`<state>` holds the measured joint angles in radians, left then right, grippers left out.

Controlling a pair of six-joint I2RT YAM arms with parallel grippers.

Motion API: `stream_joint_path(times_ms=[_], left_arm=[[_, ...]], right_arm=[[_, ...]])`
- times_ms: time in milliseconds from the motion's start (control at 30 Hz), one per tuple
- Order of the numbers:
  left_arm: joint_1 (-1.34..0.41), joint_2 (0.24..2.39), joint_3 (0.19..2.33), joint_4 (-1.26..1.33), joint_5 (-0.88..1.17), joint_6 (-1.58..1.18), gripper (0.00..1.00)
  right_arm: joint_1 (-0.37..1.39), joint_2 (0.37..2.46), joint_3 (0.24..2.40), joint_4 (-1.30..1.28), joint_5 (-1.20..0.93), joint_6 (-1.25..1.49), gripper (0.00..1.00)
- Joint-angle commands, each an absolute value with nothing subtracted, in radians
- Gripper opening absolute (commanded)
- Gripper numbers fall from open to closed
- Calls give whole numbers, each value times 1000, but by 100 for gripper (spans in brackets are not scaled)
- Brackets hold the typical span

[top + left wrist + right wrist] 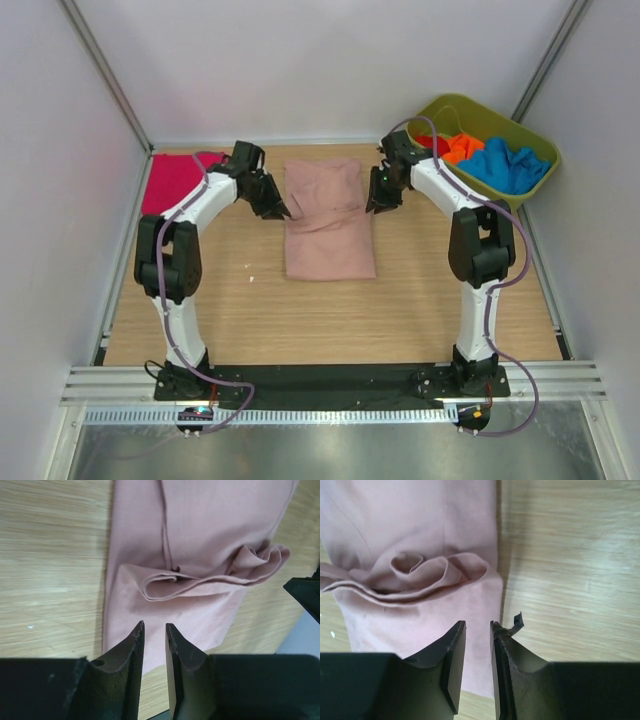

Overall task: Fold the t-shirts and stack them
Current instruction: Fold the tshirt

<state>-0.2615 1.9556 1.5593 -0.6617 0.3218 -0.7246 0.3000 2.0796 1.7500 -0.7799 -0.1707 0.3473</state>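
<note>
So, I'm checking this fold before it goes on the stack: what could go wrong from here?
The crease across the dusty-pink t-shirt is rumpled and bunched at one end, so folding on may lock in a lumpy, crooked bundle. The left pincer and right pincer are each by the shirt's edge with jaws barely apart; they may catch only one layer, or none.

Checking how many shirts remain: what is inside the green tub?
An orange t-shirt and a blue t-shirt lie crumpled in the green tub, with some red cloth beside the orange. Anything beneath them is covered.
</note>
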Motion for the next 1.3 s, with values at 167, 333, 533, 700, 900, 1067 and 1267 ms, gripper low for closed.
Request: stream_joint_path(times_ms=[167, 333, 533, 700, 900, 1067, 1267], left_arm=[[-356, 1967, 1582, -753, 187, -663, 19], [-383, 1980, 1555, -689, 225, -675, 17], [-361, 2086, 1650, -703, 207, -669, 20], [-315, 2137, 1733, -683, 195, -672, 21], [-246, 2175, 1842, -651, 271, -669, 25], [-245, 2056, 1685, -572, 285, -615, 31], [-245, 1993, 1514, -482, 405, -591, 41]], right_arm=[[307, 2028, 1689, -730, -290, 314, 32], [307, 2042, 1686, -695, -322, 311, 32], [308, 2120, 1773, -719, -313, 296, 32], [307, 2177, 1862, -732, -285, 282, 31], [301, 2238, 1967, -750, -259, 268, 31], [296, 2171, 1863, -710, -261, 249, 34], [276, 2102, 1799, -710, -290, 242, 36]])
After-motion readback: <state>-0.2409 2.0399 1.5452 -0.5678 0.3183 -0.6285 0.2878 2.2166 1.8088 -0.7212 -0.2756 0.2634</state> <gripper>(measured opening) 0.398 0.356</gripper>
